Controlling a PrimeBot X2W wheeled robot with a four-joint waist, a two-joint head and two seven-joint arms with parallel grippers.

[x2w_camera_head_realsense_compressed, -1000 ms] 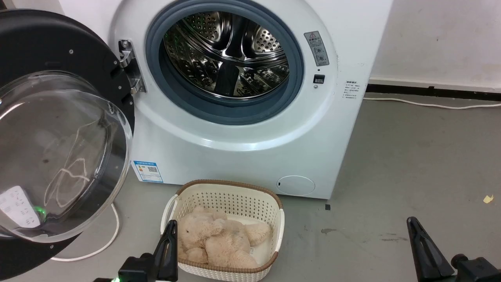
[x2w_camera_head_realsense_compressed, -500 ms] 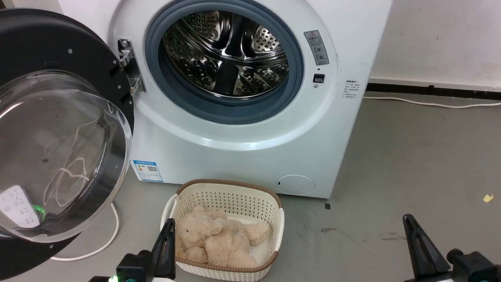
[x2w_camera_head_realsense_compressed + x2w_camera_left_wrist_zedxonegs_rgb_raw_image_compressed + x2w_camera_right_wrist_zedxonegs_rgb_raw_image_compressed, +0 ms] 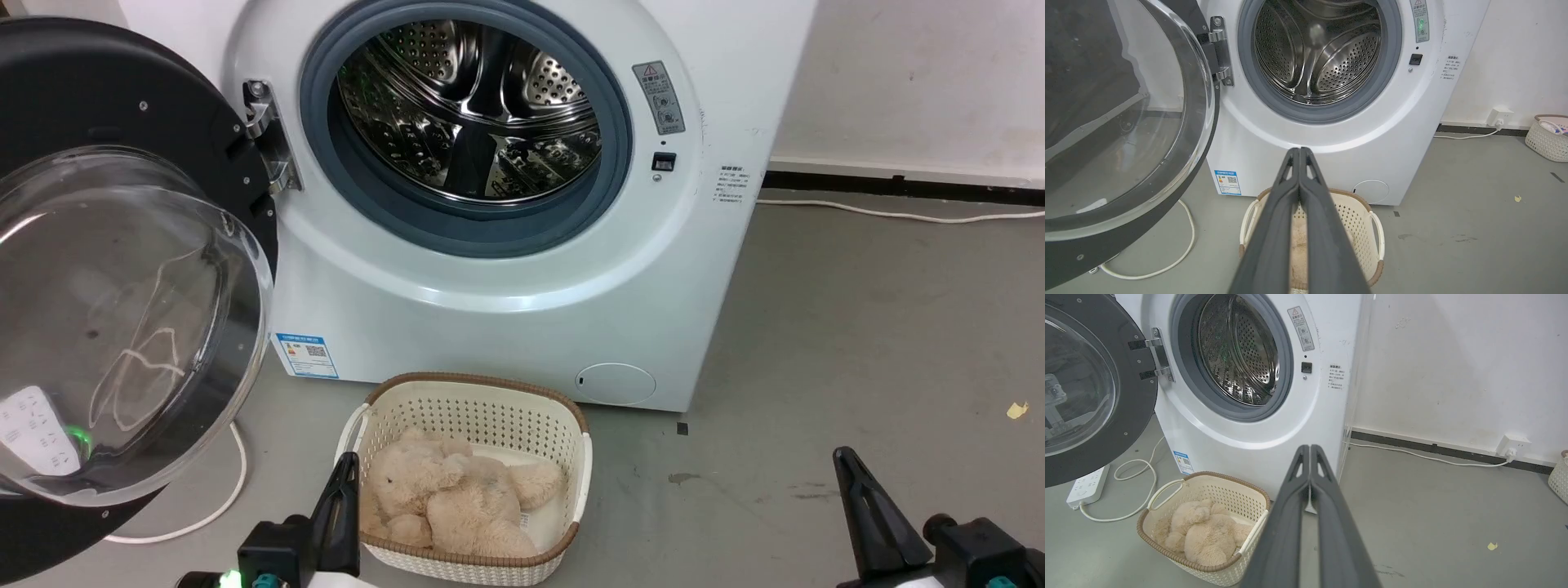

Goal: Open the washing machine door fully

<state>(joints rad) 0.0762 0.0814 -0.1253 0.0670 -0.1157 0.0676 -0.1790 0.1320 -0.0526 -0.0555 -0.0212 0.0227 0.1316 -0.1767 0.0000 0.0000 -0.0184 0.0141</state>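
The white washing machine shows its steel drum and grey gasket uncovered. Its glossy black door, with a bulging clear glass bowl, hangs swung out wide on the left hinge. My left gripper sits low at the bottom left, shut and holding nothing, just in front of the basket. My right gripper sits low at the bottom right over the floor, shut and holding nothing. Both are well clear of the door.
A cream basket holding a beige plush toy stands on the floor before the machine. A white cable and power strip lie under the door. Another basket stands by the right wall.
Both grippers have slipped slightly higher and left in the head view, and the whole picture has shifted a little. The door stands as it did.
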